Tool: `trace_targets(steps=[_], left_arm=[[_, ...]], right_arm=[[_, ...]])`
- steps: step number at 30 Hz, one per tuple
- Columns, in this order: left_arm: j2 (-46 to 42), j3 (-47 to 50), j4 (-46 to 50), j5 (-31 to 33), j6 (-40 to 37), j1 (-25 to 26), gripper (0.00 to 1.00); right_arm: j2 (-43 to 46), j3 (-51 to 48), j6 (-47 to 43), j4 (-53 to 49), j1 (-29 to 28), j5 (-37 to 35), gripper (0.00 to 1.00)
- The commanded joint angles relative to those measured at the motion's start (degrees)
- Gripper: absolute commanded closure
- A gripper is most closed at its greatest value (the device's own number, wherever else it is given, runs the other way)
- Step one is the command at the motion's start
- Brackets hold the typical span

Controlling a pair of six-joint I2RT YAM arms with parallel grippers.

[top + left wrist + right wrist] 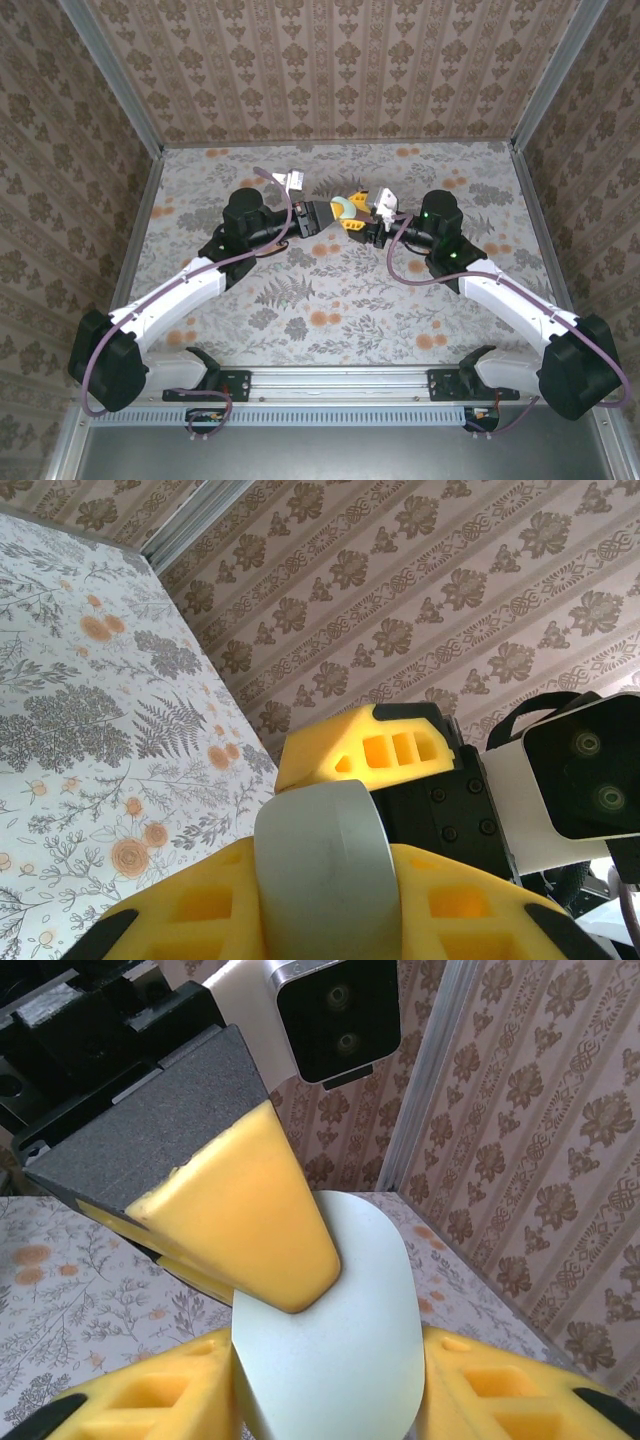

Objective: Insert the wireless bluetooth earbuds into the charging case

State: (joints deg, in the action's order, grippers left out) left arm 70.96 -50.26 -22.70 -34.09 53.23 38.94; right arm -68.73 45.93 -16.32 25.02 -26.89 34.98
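The pale, pebble-shaped plastic charging case [342, 208] hung above the far middle of the flower-patterned worktop [330, 300], clamped in the left gripper [320, 910]. The right gripper [330, 1390] flanked it on both sides, though whether it gripped could not be told. The case looked light, hard, smooth and probably slippery. It was best pinched across its broad flat faces.

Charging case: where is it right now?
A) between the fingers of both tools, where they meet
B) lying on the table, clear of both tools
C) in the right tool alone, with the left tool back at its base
A: the pale charging case sits inside the left tool and the right tool at once.
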Motion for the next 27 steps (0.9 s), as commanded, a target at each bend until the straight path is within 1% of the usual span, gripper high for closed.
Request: trace_targets(steps=[1,2,3,5,7,8,11,13,15,16,17,18,20,24,27], left_arm=[[-1.9,-1.3,-0.9,-1.4,-2.5,0.4,0.68],[-2.4,-1.2,-0.1,-0.8,-4.4,0.4,0.64],[-3.0,-1.3,1.0,-0.1,-6.5,0.5,0.57],[-5.1,-1.2,4.8,2.5,-14.1,0.5,0.36],[-7.8,-0.1,7.5,5.8,-22.7,0.5,0.29],[-9.0,0.9,7.9,7.1,-26.6,0.5,0.27],[-12.8,5.1,6.2,9.0,-39.0,0.2,0.24],[-14.5,8.0,3.0,7.9,-45.1,-0.4,0.24],[-14.0,9.0,1.1,2.0,-49.2,-1.3,0.24],[-13.4,8.1,3.0,-1.3,-51.8,-1.4,0.26],[-12.7,6.8,5.9,-2.3,-54.0,-1.5,0.27],[-12.0,5.4,8.5,-3.6,-55.3,-1.4,0.28],[-10.8,4.7,9.1,-5.9,-56.2,-1.6,0.29],[-9.4,4.4,4.9,-8.0,-55.1,-1.5,0.29],[-8.0,3.7,3.0,-8.9,-53.8,-1.5,0.31]], right_arm=[[0.6,2.8,1.4,-2.6,0.6,-0.4,0.61],[0.5,4.0,2.2,-4.7,0.8,1.4,0.62],[0.3,5.1,2.8,-6.7,1.0,2.9,0.64],[-0.2,7.4,6.3,-10.4,1.8,5.9,0.65],[-1.0,8.9,8.8,-13.0,3.1,11.6,0.65],[-1.2,9.4,9.5,-13.7,3.6,14.4,0.65],[-1.9,10.6,10.9,-16.2,4.8,21.2,0.67],[-2.3,11.7,10.4,-18.9,5.5,24.5,0.67],[-2.8,12.9,9.4,-21.4,6.1,26.9,0.67],[-3.0,13.5,9.1,-22.7,6.4,28.3,0.67],[-3.2,13.8,8.7,-23.3,6.5,29.1,0.67],[-3.3,14.5,8.0,-24.7,6.5,30.0,0.67],[-3.6,15.6,6.6,-26.9,6.6,31.0,0.67],[-3.9,16.6,4.3,-29.6,6.5,31.2,0.66],[-4.0,16.8,3.8,-30.0,6.5,31.3,0.65]])
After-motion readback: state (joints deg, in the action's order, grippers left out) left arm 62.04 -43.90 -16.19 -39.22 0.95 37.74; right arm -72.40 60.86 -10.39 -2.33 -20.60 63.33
